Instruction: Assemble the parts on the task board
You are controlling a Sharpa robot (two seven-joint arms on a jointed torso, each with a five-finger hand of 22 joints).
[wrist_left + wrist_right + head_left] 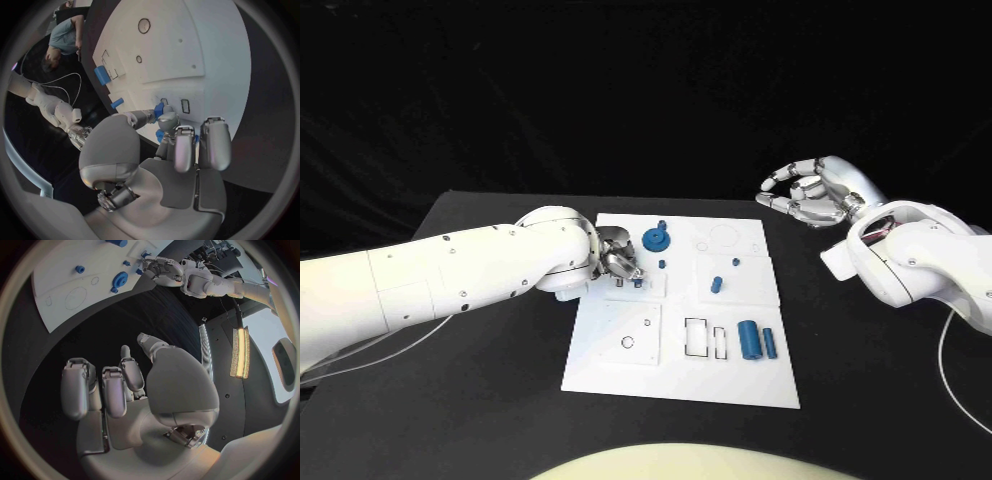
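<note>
head: small blue part (638,283) is pinched by left hand (620,258) over task board (733,385) — insertion judged underway | left wrist: fingertips (167,120) clamped on it, alignment needed next | right wrist: right hand (134,390) curled, empty

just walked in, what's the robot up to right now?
It's assembling blue parts on the white task board. The left hand is down on the board's left side, fingertips on a small blue piece at a slot. The right hand hangs off the board's far right corner, fingers curled, holding nothing. A blue gear sits just beyond the left hand, and two blue cylinders lie near the board's right edge.
</note>
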